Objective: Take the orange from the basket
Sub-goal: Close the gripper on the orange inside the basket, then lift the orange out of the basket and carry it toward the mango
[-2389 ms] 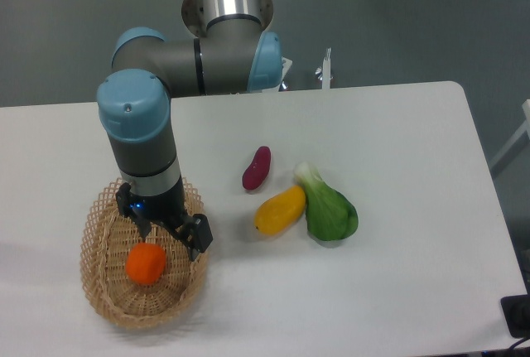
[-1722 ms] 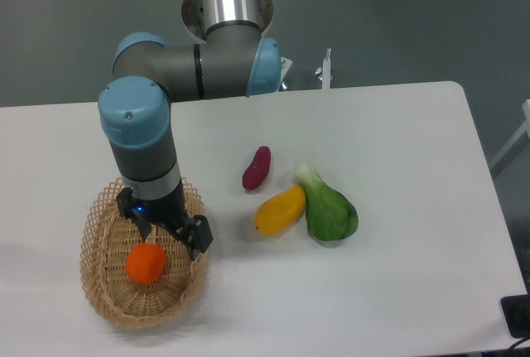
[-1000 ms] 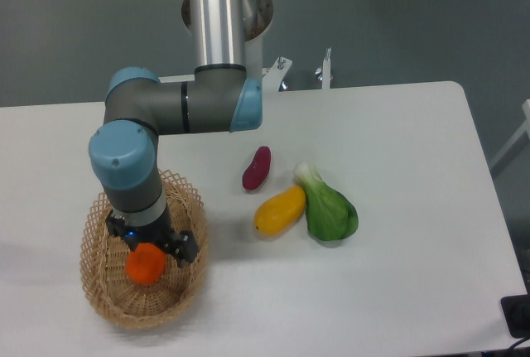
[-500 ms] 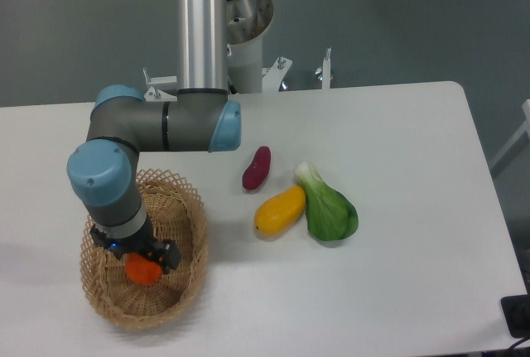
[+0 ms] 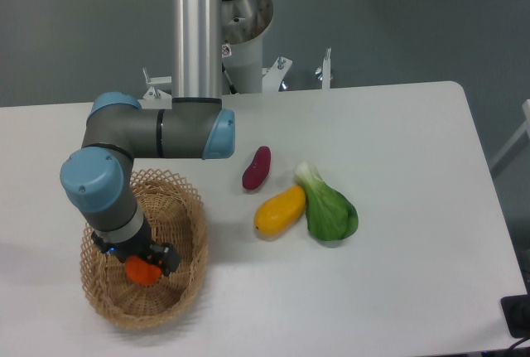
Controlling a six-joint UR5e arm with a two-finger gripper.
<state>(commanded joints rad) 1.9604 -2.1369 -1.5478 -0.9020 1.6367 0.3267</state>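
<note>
The orange (image 5: 142,271) lies inside the tan wicker basket (image 5: 189,208) at the front left of the table. My gripper (image 5: 139,259) points down into the basket and sits low over the orange. Its dark fingers (image 5: 170,258) stand on either side of the fruit, close to it. The jaws look open, with the orange between them, and the wrist hides the orange's upper part. The orange rests on the basket floor.
A purple sweet potato (image 5: 257,167), a yellow-orange oblong fruit (image 5: 280,209) and a green leafy vegetable (image 5: 329,208) lie on the white table to the right of the basket. The arm's forearm (image 5: 157,133) stretches over the basket's back rim.
The gripper has moved left and down into the basket, from just behind and above the orange to straddling it. The orange has stayed in place.
</note>
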